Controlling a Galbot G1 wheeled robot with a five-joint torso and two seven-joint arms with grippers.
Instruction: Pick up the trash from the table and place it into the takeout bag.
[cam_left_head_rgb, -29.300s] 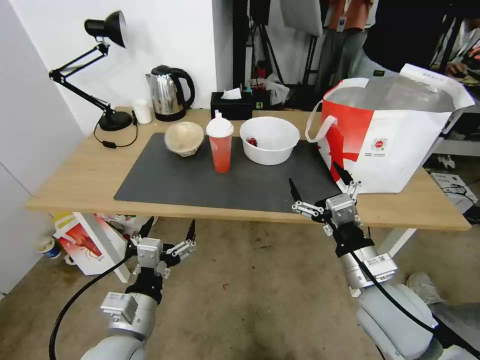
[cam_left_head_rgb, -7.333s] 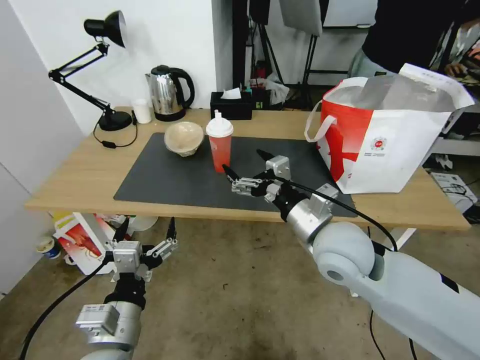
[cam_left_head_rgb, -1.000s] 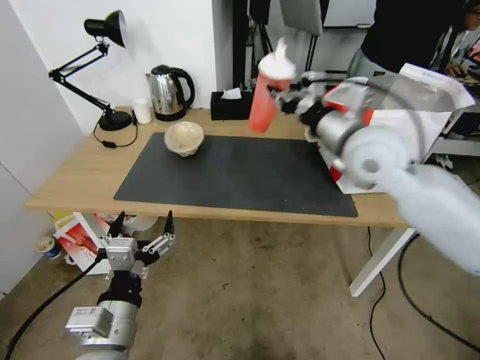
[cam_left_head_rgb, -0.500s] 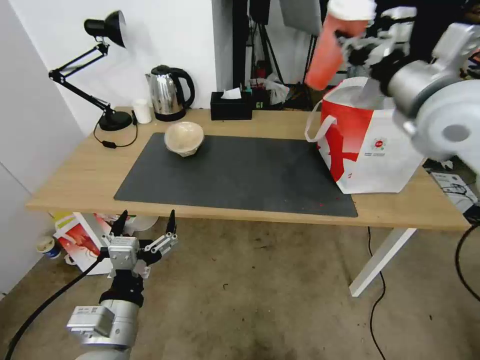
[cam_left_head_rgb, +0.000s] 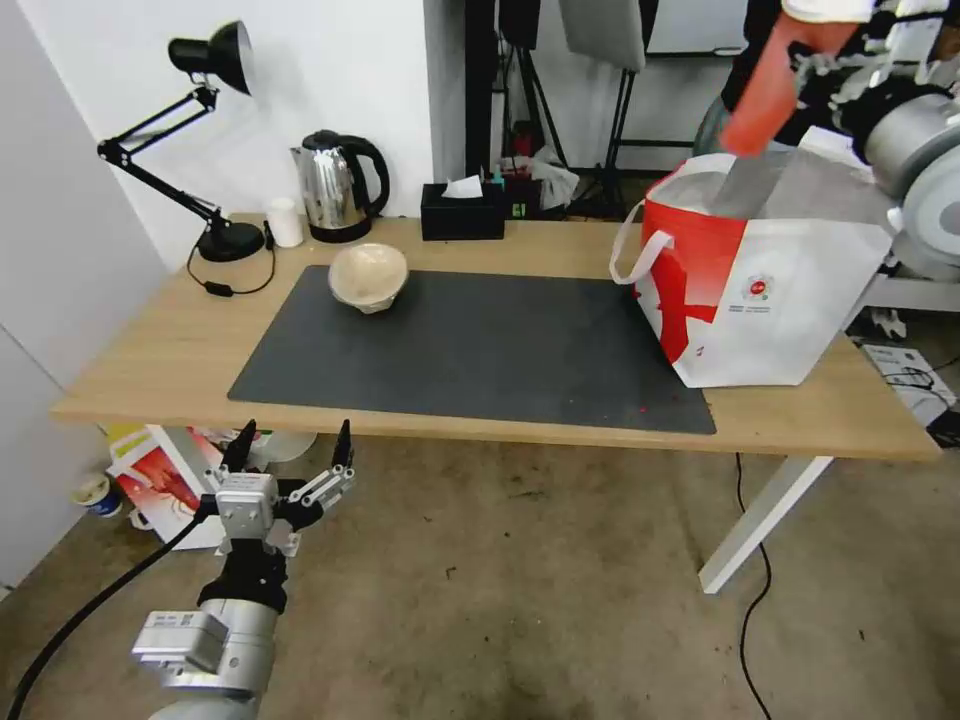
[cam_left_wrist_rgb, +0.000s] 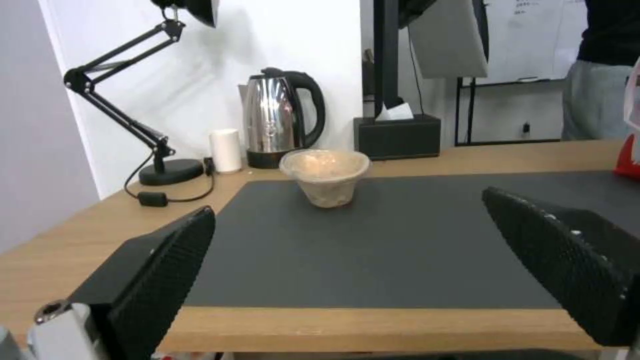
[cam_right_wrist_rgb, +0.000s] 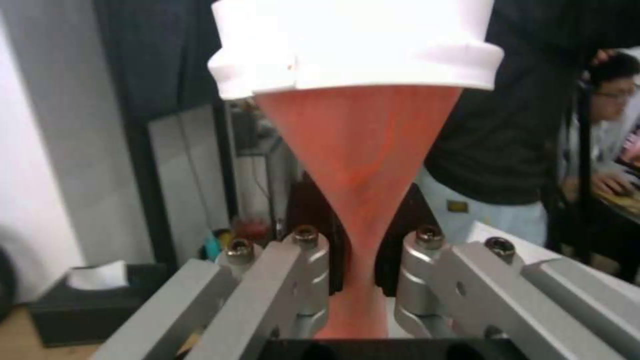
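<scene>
My right gripper (cam_left_head_rgb: 815, 65) is shut on the red drink cup (cam_left_head_rgb: 768, 95), which hangs tilted in the air just above the open top of the takeout bag (cam_left_head_rgb: 770, 290). In the right wrist view the cup (cam_right_wrist_rgb: 360, 150) sits pinched between the fingers (cam_right_wrist_rgb: 293, 280), with its white lid (cam_right_wrist_rgb: 353, 45) at the far end. The beige paper bowl (cam_left_head_rgb: 368, 275) stands upright at the back left of the dark mat (cam_left_head_rgb: 470, 350) on the table (cam_left_head_rgb: 160, 350). Below the table's front edge my left gripper (cam_left_head_rgb: 290, 450) hangs open and holds nothing; its wrist view faces the bowl (cam_left_wrist_rgb: 325, 175).
A desk lamp (cam_left_head_rgb: 205, 150), a small white cup (cam_left_head_rgb: 285, 222), a steel kettle (cam_left_head_rgb: 338, 187) and a black tissue box (cam_left_head_rgb: 462, 210) line the table's back edge. A smaller red-printed bag (cam_left_head_rgb: 165, 485) stands on the floor at the left. A person stands behind the takeout bag.
My right arm has carried the red cup further right, from beside the bag's left edge to over its open top. The left arm has stayed where it was.
</scene>
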